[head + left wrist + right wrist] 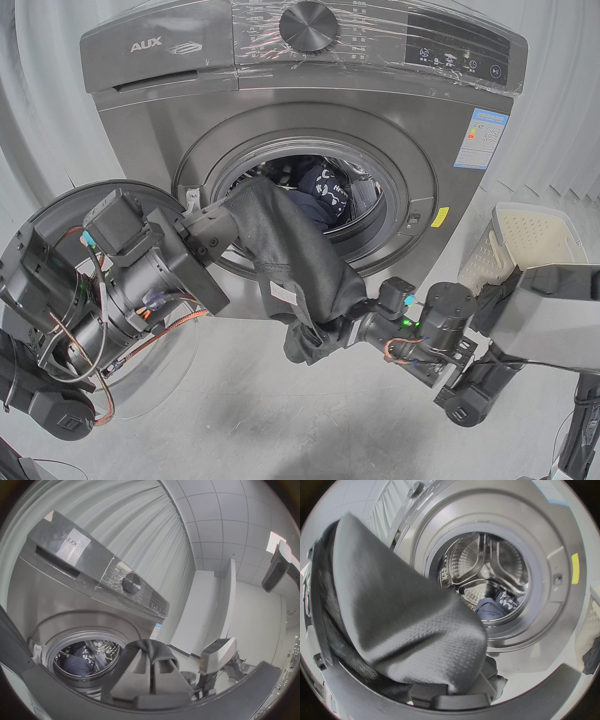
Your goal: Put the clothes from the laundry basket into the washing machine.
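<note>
A dark grey garment (287,262) hangs stretched between my two grippers in front of the washing machine (300,119). My left gripper (230,220) is shut on its upper end, out in front of the open drum (312,194); its fingers (132,675) pinch the cloth (153,650). My right gripper (331,328) is lower, below the drum opening, shut on the garment's bunched lower end. The cloth (403,620) drapes over that gripper (453,695) and hides its fingertips. Navy patterned clothes (325,187) lie inside the drum (487,564).
The round machine door (50,215) stands swung open at the left, behind my left arm. A cream laundry basket (537,240) leans at the right of the machine, partly behind my right arm. Grey floor lies open in front.
</note>
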